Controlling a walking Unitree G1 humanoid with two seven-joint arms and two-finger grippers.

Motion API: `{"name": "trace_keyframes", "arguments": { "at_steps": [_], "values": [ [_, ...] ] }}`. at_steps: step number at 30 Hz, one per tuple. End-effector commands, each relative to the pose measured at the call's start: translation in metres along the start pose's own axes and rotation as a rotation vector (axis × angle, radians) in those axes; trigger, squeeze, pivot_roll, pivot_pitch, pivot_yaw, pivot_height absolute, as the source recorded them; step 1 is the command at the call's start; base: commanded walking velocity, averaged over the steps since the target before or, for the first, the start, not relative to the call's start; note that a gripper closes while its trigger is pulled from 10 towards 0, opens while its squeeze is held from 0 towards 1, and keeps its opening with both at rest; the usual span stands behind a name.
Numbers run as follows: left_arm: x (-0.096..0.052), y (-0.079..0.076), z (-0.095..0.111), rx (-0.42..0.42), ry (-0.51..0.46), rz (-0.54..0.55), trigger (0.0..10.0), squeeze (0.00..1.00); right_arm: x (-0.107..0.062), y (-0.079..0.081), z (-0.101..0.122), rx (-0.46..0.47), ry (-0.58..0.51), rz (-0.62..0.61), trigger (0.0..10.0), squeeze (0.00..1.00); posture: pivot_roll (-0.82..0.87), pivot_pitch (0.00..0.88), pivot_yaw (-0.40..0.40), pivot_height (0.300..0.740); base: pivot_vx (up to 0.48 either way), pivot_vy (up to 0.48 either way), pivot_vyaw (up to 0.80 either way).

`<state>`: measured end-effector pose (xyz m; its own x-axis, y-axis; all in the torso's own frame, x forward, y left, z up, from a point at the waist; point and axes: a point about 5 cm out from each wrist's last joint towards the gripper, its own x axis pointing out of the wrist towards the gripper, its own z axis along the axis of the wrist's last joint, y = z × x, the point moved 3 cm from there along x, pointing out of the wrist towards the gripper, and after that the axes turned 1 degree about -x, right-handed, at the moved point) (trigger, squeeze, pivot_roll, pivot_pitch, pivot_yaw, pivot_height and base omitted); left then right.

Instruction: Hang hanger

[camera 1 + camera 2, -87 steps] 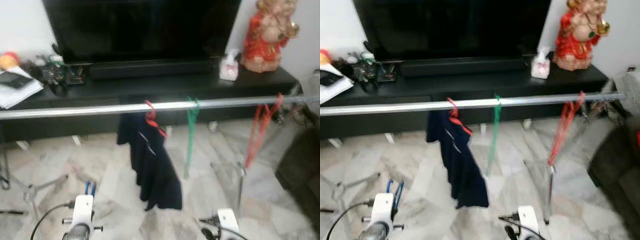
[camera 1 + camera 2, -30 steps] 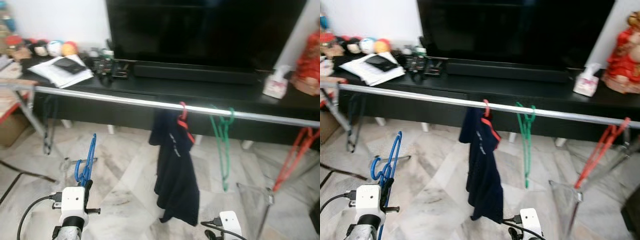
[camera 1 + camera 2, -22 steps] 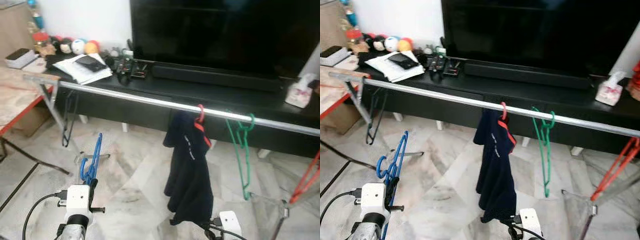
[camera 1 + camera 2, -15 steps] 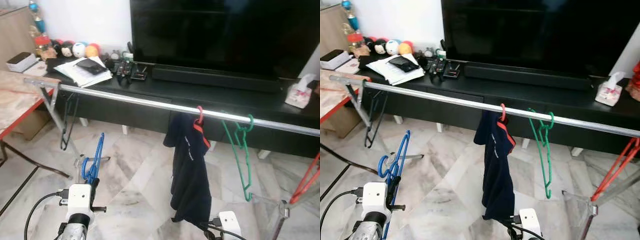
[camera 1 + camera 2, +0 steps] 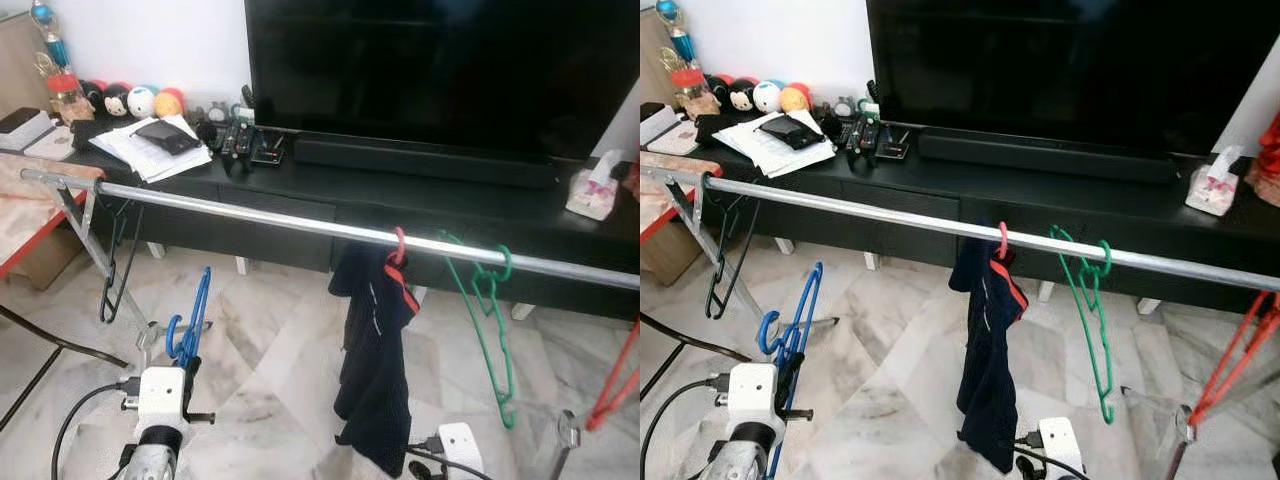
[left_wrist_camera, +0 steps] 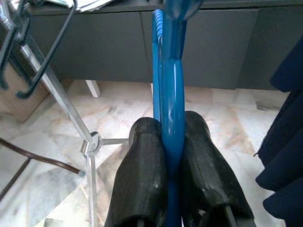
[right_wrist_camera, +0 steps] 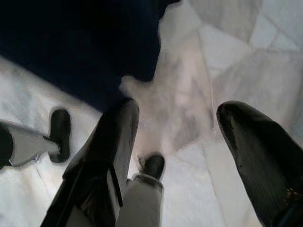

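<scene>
The blue hanger point(image 5: 190, 325) stands upright below the silver rail point(image 5: 250, 215) — clamped between the left gripper point(image 6: 170, 156) fingers. Further along the rail hang a dark garment point(image 5: 375, 370) and a green hanger point(image 5: 490, 320). The right gripper point(image 7: 177, 137) hangs low, fingers apart.

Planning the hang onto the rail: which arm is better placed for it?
Left. Its gripper is shut on the blue hanger, below the rail. The right gripper is open, low by the dark garment.
</scene>
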<state>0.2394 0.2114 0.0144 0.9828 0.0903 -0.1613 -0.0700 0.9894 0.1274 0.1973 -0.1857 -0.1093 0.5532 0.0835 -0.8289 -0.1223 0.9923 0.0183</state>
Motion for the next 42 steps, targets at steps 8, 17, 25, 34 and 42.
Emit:
{"name": "trace_keyframes", "arguments": {
  "at_steps": [8,17,25,34,42],
  "values": [
    [0.005,-0.011,0.009,-0.005,-0.03,-0.03,10.0,0.0,-0.003,-0.009,-0.011,0.015,0.03,-0.025,10.0,0.0,-0.02,0.014,-0.042,0.74,0.293,0.0,0.0],
    [0.003,-0.009,0.011,-0.001,-0.031,-0.025,10.0,0.0,-0.003,-0.008,-0.01,0.015,0.03,-0.022,10.0,0.0,-0.02,0.02,-0.042,0.74,0.3,0.0,0.0],
    [0.004,-0.01,0.012,0.004,-0.029,-0.035,10.0,0.0,-0.003,-0.008,-0.01,0.013,0.029,-0.018,10.0,0.0,-0.02,0.023,-0.039,0.74,0.188,0.0,0.0],
    [0.009,-0.019,0.024,0.004,-0.047,-0.21,10.0,0.0,-0.003,-0.008,-0.01,0.008,0.03,-0.018,10.0,0.0,-0.02,0.025,-0.038,0.74,0.0,0.0,0.0],
    [0.019,-0.001,0.034,0.129,-0.022,-0.362,10.0,0.0,-0.003,-0.008,-0.009,0.002,0.03,-0.015,10.0,0.0,-0.02,0.032,-0.034,0.74,0.0,0.0,0.0]
  ]
}}
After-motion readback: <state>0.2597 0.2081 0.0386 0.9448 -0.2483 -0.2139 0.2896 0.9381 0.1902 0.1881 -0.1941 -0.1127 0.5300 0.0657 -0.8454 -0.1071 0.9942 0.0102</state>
